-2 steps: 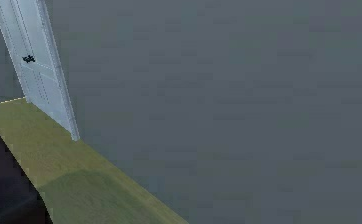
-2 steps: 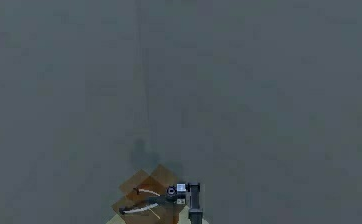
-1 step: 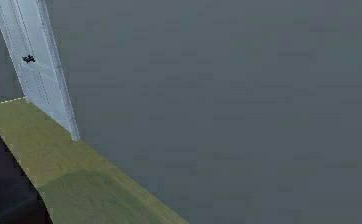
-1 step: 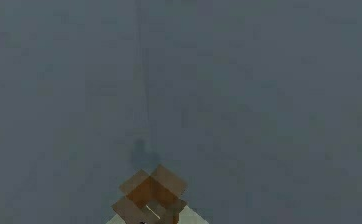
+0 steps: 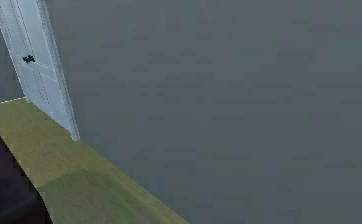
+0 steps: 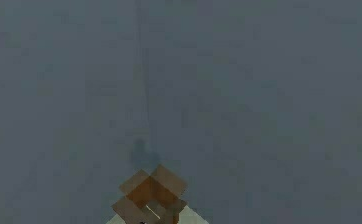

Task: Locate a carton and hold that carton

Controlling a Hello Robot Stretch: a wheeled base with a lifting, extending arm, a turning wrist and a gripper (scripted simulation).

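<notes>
A brown cardboard carton (image 6: 149, 190) with its top flaps spread outward sits at the bottom edge of the arm side view, just left of the middle. Its inside looks dark. It rests on a pale surface (image 6: 196, 216), of which a small part shows beside it. A plain grey wall rises behind it.
In the forward view a white panelled door (image 5: 39, 60) with a dark handle stands at the upper left. A grey wall (image 5: 229, 100) runs from it across to the right. Olive floor (image 5: 84, 175) lies below, and a dark piece of furniture (image 5: 7, 190) fills the bottom left corner.
</notes>
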